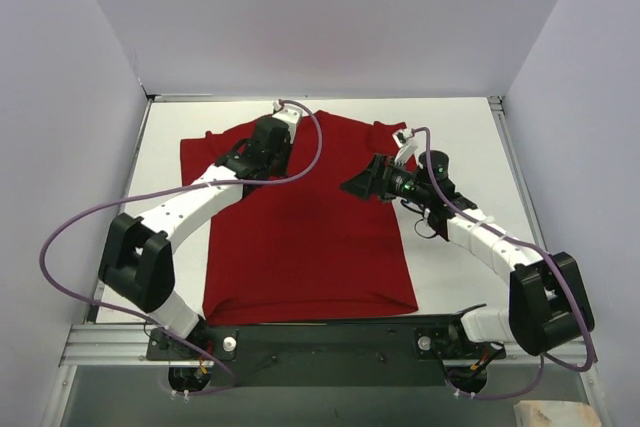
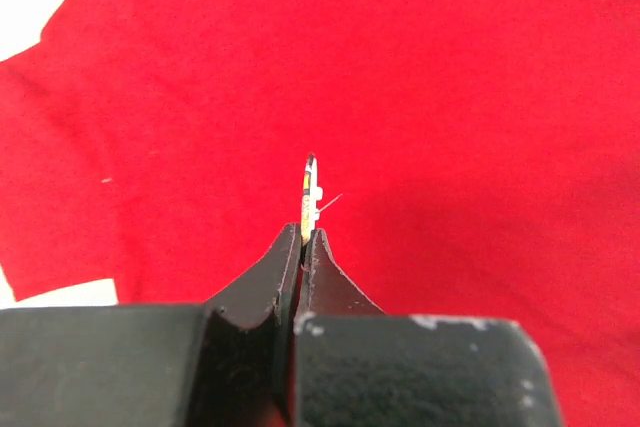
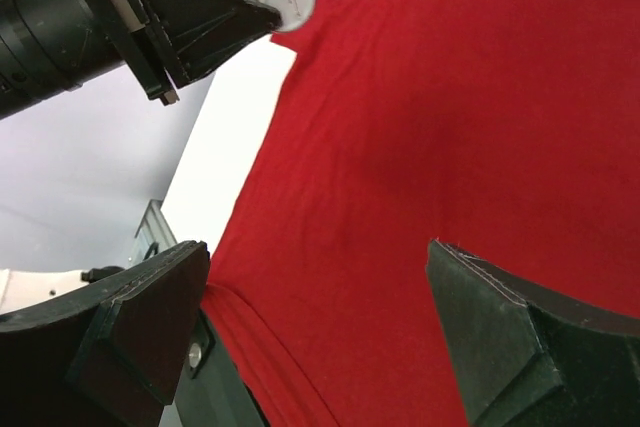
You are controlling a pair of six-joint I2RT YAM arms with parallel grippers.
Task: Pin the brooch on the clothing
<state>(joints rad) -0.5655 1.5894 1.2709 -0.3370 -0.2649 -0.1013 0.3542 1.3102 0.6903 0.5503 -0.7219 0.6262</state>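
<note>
Clothing (image 1: 300, 247) on white table (image 1: 480, 152), pale walls (image 1: 330, 7)

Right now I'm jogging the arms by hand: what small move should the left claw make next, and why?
Probably ease the left claw down toward the T-shirt. It is shut on the brooch, held edge-on and apparently not yet touching the T-shirt; the right claw hangs open nearby.

Lower half of clothing (image 1: 300, 257) lies open, pass free between arms. Left arm (image 1: 190, 197) slants across upper-left part; right arm (image 1: 480, 237) bars right side. Gap between right jaws and brooch (image 2: 309, 192) in left jaws. Walls (image 1: 60, 97) close desk (image 1: 470, 137) on three sides.
</note>
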